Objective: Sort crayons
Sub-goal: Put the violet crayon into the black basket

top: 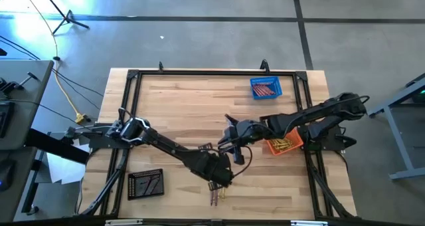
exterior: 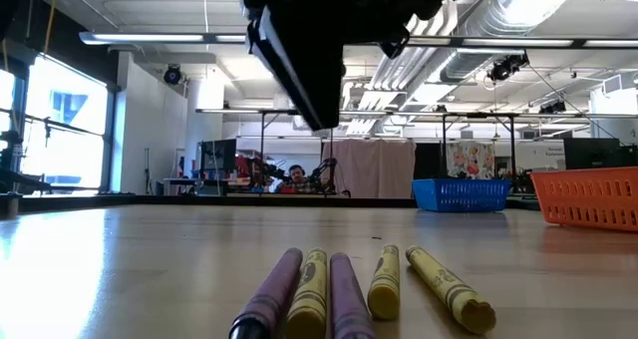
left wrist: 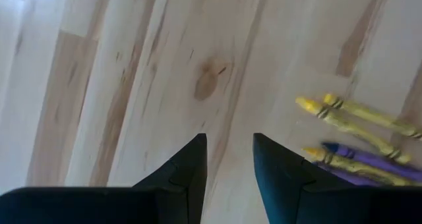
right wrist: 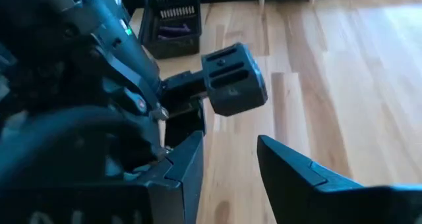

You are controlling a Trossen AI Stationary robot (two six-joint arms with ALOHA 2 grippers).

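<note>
Pale wooden plank table (top: 186,100) seen from above, framed by a black metal rail. Near the front edge, a small cluster of loose wax crayons (top: 216,195), yellow and purple sticks lying side by side, some touching; five countable in the table-level view (exterior: 339,289). Poised just above and beside that cluster, the left gripper (left wrist: 229,159), dark fingers parted and holding nothing, bare wood showing between them, crayons (left wrist: 359,141) off to one side of the fingertips. Waiting close by over mid-table, the right gripper (right wrist: 227,165), fingers likewise spread and empty, facing the left arm's wrist. Three destinations on the table: a small black mesh basket (top: 145,183) toward the left front with purple sticks inside, a small blue mesh basket (top: 265,88) at the far side with red-orange sticks, a small orange mesh basket (top: 284,145) on the right with yellow sticks. Likely step in hand: picking one crayon from the pile. Best done by shifting sideways until a single outer stick sits between the fingers, crossing its length squarely, descending to the wood, then closing gently, so neighbours are not dragged or rolled away.
</note>
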